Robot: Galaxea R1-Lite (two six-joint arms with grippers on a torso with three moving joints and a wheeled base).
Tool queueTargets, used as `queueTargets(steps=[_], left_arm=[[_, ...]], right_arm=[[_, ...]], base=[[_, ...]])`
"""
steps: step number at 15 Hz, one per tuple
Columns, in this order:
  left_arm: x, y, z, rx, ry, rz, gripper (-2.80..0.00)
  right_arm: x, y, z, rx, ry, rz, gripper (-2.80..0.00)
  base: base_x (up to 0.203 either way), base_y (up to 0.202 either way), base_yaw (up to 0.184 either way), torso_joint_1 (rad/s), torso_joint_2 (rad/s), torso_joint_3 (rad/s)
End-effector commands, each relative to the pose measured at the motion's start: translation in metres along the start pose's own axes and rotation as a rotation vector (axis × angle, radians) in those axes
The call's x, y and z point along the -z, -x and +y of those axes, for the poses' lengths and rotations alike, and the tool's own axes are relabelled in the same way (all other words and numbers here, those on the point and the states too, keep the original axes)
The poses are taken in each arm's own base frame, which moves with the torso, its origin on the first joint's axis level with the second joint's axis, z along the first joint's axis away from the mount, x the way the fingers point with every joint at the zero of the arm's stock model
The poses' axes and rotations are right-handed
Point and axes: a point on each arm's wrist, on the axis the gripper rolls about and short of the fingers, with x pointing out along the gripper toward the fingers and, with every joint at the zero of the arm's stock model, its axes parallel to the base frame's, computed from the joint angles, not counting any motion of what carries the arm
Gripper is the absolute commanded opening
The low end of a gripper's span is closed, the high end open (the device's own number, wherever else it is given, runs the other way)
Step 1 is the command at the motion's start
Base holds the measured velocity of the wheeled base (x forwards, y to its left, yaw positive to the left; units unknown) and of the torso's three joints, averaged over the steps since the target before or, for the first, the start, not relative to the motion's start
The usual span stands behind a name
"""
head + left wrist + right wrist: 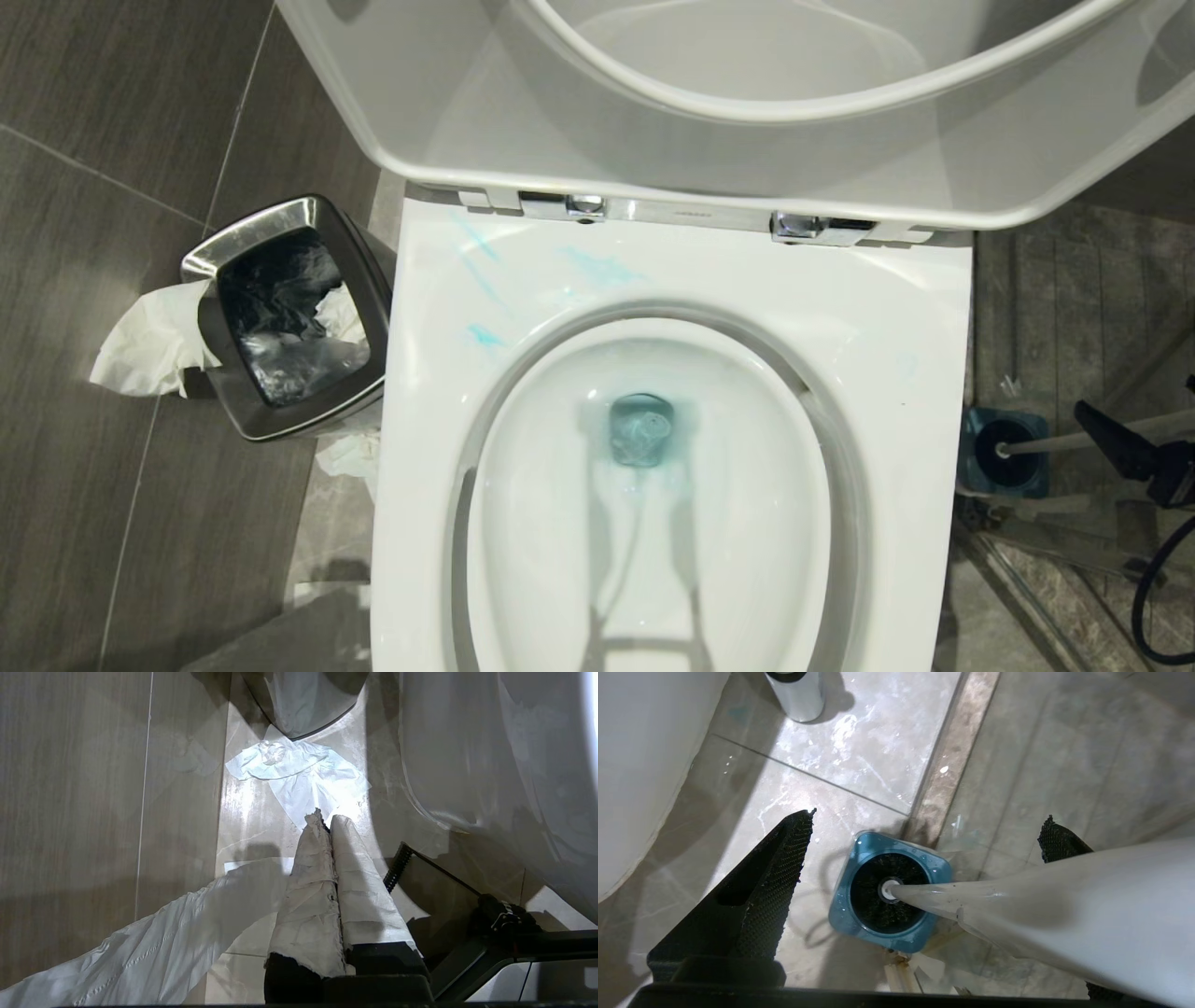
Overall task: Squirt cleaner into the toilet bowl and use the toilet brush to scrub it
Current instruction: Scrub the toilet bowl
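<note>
The toilet bowl stands with seat and lid raised. Turquoise cleaner streaks the back of the rim and tints the water in the basin. To the bowl's right, the toilet brush sits in its blue holder on the floor. In the right wrist view its black bristle head fills the holder, and the grey handle rises between the wide-apart fingers of my right gripper, close to one finger. That gripper is open. My left gripper is shut and empty, low beside the toilet.
A steel-rimmed waste bin with a black liner stands left of the toilet, with crumpled tissue beside it and more tissue on the floor. A chrome cylinder stands beyond the holder. A black cable loops at the right edge.
</note>
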Motion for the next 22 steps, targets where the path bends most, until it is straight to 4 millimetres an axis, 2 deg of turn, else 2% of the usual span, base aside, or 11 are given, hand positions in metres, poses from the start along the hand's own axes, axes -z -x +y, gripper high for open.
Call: queueTargets(steps=[1, 6, 17, 18, 22], left_arm=[[0.000, 0.000, 0.000, 0.001, 0.000, 0.001, -2.80], [0.001, 0.000, 0.000, 0.001, 0.000, 0.002, -2.80], [0.001, 0.000, 0.000, 0.001, 0.000, 0.003, -2.80], [0.000, 0.000, 0.000, 0.001, 0.000, 0.001, -2.80], [0.001, 0.000, 0.000, 0.001, 0.000, 0.002, -2.80]], right_arm=[[0.000, 0.006, -0.001, 0.018, 0.002, -0.007, 0.00], [0.008, 0.012, 0.001, 0.024, -0.036, 0.031, 0.00], [0.013, 0.005, -0.005, 0.042, -0.055, 0.050, 0.00], [0.012, 0.005, -0.006, 0.044, -0.072, 0.043, -2.80], [0.010, 0.003, -0.007, 0.048, -0.072, 0.026, -2.80]], base=[[0.000, 0.000, 0.000, 0.000, 0.00, 0.000], [0.000, 0.000, 0.000, 0.000, 0.00, 0.000], [0.000, 0.000, 0.000, 0.000, 0.00, 0.000], [0.000, 0.000, 0.000, 0.000, 0.00, 0.000], [0.000, 0.000, 0.000, 0.000, 0.00, 0.000]])
